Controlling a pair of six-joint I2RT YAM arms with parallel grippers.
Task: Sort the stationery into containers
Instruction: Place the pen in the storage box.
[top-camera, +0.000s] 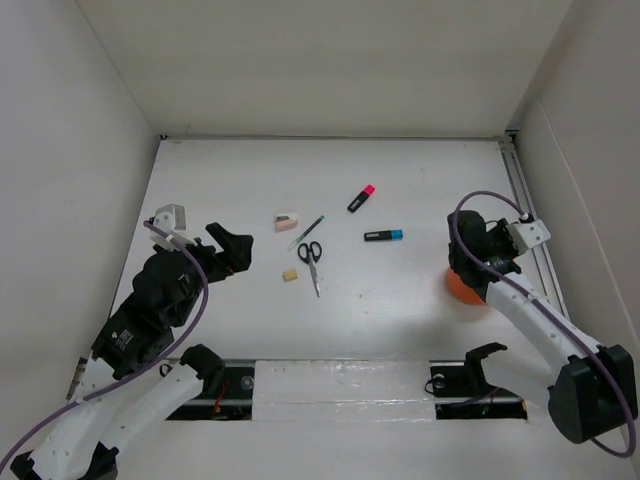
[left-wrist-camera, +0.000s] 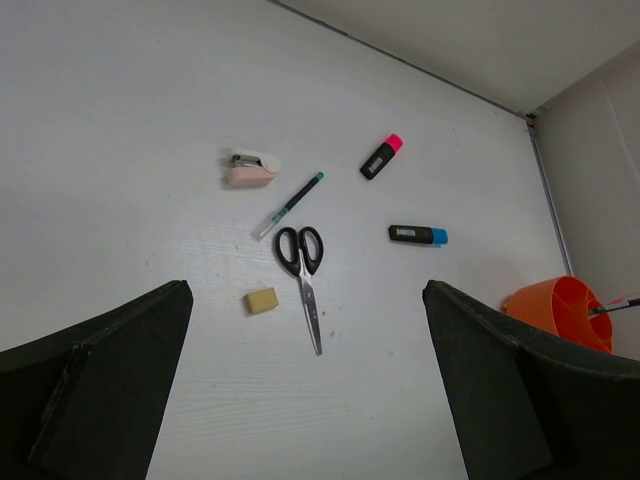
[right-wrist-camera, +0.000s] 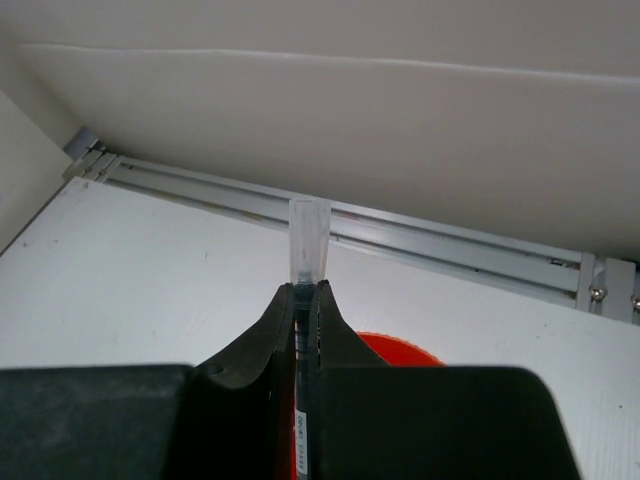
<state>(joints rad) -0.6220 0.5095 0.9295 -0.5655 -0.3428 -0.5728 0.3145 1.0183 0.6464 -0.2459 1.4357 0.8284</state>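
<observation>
Right wrist view: your right gripper (right-wrist-camera: 305, 292) is clenched on a thin pen (right-wrist-camera: 307, 240), whose clear cap juts past the fingertips above the orange tub (right-wrist-camera: 400, 350). The tub sits well right of the scissors (left-wrist-camera: 302, 278). Your left gripper (top-camera: 232, 250) stands spread wide and grasps nothing, left of the scissors. The yellow eraser (left-wrist-camera: 261, 300) lies just left of the scissors. The pink-white stapler (left-wrist-camera: 250, 170) and green-tipped pen (left-wrist-camera: 288, 205) lie beyond their handles. The pink-capped marker (left-wrist-camera: 381, 157) and blue-capped marker (left-wrist-camera: 417, 235) lie to their right.

The scissors (left-wrist-camera: 303, 275) lie mid-table (top-camera: 400, 310) before me, the small eraser (left-wrist-camera: 261, 300) just left, the tub (left-wrist-camera: 555, 305) far right.
</observation>
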